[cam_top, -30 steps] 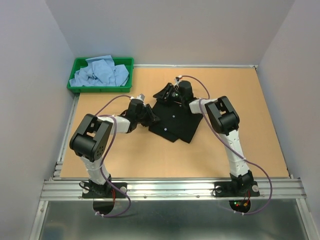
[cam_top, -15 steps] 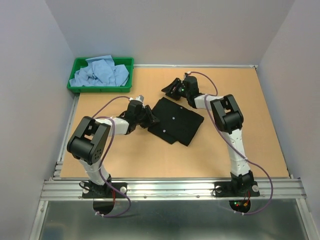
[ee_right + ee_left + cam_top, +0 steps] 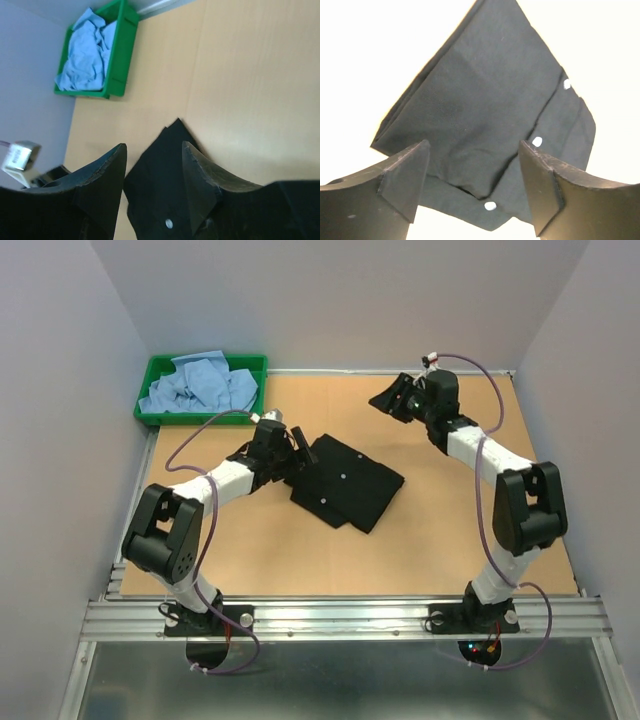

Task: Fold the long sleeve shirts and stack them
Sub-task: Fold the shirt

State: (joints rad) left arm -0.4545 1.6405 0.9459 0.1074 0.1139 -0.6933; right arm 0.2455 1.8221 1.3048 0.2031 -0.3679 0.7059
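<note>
The folded black shirt [image 3: 347, 481] lies flat in the middle of the table, its pale buttons showing. It fills the left wrist view [image 3: 485, 110] and shows low in the right wrist view [image 3: 160, 200]. My left gripper [image 3: 300, 452] is open and empty at the shirt's left corner. My right gripper [image 3: 388, 400] is open and empty, raised over the far table, away from the shirt. Light blue shirts [image 3: 198, 385] lie crumpled in the green tray [image 3: 204, 418] at the far left; they also show in the right wrist view [image 3: 86, 57].
The green tray [image 3: 120, 65] stands at the table's far left corner against the wall. The walls close in on three sides. The metal rail [image 3: 340, 618] with both arm bases runs along the near edge.
My right gripper has let go of the shirt and swung up and to the far right. My left arm has shifted slightly up along the shirt's left corner. The shirt now lies flat.
</note>
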